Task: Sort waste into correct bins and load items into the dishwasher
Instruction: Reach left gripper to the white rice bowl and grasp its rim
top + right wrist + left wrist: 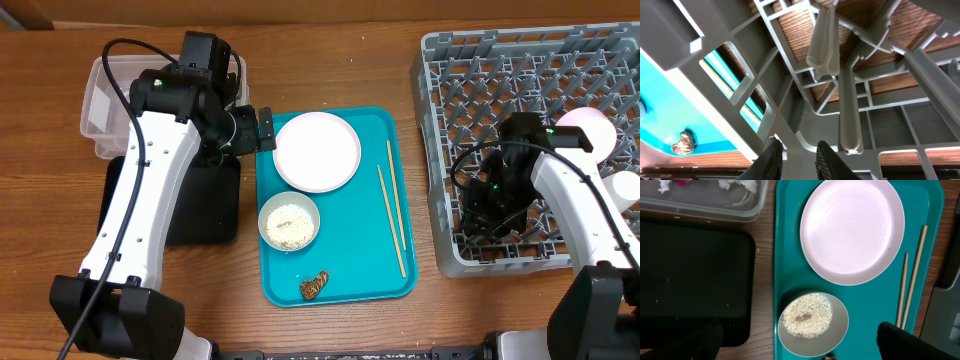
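From overhead, the left hand hangs over the seam between the black tray and the teal tray, spread wide and empty. Just to its right lies the plate, and nearer the robot the bowl of rice. The chopsticks lie along the teal tray's right side, their long axis running near to far. That puts them on the edge closest to the dish rack, so the right arm is the nearer one. The brown lump sits at the teal tray's near edge. The right hand is down inside the dish rack, and a pink bowl stands behind it. The clear tub rests on the bench behind the black tray.

In the left wrist view the dark fingers frame the bottom corners, with the bowl directly between them and the plate beyond. The plate looks the likeliest next pick. The black tray lies bare to the left, and scraps of waste show in the clear tub.

In the right wrist view the fingertips stand slightly parted among grey pegs. Nothing shows between them, so the right hand is released. The lump and the teal tray appear past the rack wall.
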`<state>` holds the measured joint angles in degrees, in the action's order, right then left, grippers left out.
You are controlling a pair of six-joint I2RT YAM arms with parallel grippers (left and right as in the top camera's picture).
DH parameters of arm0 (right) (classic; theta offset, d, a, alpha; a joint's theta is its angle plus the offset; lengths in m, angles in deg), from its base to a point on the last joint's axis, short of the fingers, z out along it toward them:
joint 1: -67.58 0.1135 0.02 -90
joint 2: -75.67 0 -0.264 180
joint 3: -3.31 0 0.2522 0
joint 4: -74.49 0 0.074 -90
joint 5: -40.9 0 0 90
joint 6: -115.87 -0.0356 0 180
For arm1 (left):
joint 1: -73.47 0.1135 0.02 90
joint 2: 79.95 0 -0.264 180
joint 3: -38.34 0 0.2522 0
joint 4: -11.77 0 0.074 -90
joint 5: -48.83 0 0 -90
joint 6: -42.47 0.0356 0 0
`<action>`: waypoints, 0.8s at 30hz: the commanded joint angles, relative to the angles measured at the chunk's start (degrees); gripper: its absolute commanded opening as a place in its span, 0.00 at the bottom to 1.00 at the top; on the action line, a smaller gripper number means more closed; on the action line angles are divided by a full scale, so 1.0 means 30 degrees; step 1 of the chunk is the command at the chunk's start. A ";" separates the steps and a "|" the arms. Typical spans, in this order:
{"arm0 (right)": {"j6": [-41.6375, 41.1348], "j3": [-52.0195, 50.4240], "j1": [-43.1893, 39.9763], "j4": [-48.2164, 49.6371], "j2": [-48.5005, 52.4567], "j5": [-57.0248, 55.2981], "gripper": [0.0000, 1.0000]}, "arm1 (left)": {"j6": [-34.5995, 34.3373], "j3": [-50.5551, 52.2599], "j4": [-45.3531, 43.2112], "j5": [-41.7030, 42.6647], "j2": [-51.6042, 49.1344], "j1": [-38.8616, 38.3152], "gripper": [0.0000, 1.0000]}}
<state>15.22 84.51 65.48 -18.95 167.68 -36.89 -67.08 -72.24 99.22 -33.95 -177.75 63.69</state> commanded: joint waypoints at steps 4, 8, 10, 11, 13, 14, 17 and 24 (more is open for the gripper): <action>0.0583 0.1494 0.0058 -0.0182 -0.0379 -0.0066 0.29 | 0.0087 -0.0277 -0.0051 -0.0058 0.0248 -0.0146 1.00; 0.0576 0.4452 0.0058 -0.0211 -0.1129 -0.0539 0.35 | 0.0233 -0.0270 -0.0007 -0.0058 0.0240 -0.0423 1.00; 0.0707 0.5661 0.0058 -0.0073 -0.1530 -0.0546 0.37 | 0.0423 -0.0255 -0.0007 -0.0066 0.0240 -0.0736 1.00; 0.0714 0.6288 0.0058 0.0051 -0.1800 -0.0539 0.38 | 0.0466 -0.0248 -0.0015 -0.0080 0.0233 -0.0940 1.00; 0.0699 0.7198 0.0058 0.0495 -0.2310 -0.0452 0.42 | 0.0488 -0.0189 -0.0029 -0.0153 0.0226 -0.1486 1.00; 0.0692 0.7439 0.0058 0.0729 -0.2565 -0.0328 0.67 | 0.0525 -0.0117 -0.0073 -0.0262 0.0226 -0.1778 1.00; 0.0699 0.7555 0.0044 0.1107 -0.3177 -0.0219 1.00 | 0.0517 0.0226 -0.0073 -0.0852 0.0226 -0.2681 1.00; -0.1508 0.7555 -0.0168 0.0029 -0.3315 -0.5493 1.00 | 0.0109 0.1829 -0.0138 -0.0925 0.0226 -0.4736 1.00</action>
<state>15.54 106.67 65.43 -18.15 157.71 -43.93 -66.71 -69.01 98.98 -35.65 -177.75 51.41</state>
